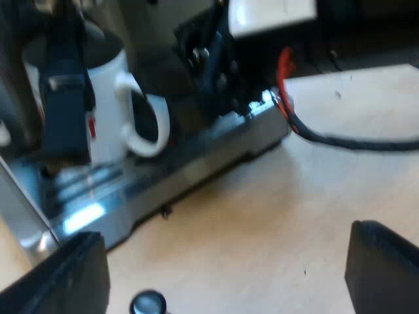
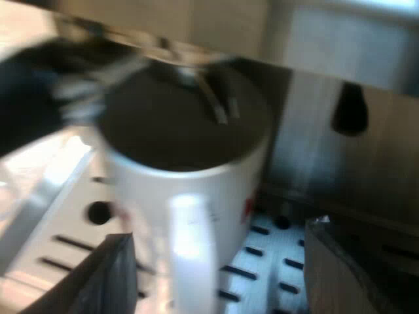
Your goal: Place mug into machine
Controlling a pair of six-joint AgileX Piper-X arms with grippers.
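1. My right gripper (image 2: 219, 278) has its two fingers (image 2: 108, 278) spread wide apart, clamped on nothing.
2. The mug (image 2: 190, 176) is white and stands upright on the slotted drip tray (image 2: 62, 226) of the espresso machine (image 1: 196, 163), under the machine's front overhang.
3. The mug's handle (image 2: 190, 252) points toward my right wrist and sits between my two right fingers. I cannot tell whether either finger touches the mug.
4. The mug's inside looks dark, and blurred metal parts of the machine hang just above its rim.
5. From my left wrist, the right gripper shows as a dark shape at the upper right, on the mug's handle side.
6. My left gripper (image 1: 222, 278) hangs over the pale wooden table (image 1: 262, 216), just off the machine's shiny base edge. Its fingers (image 1: 383, 271) are far apart and hold nothing.
7. A small round dark object (image 1: 148, 304) with a shiny top lies on the table between my left fingers. I cannot tell what it is.
8. A red piece (image 1: 283, 69) shows near the corner of the machine's base. What it belongs to is unclear.
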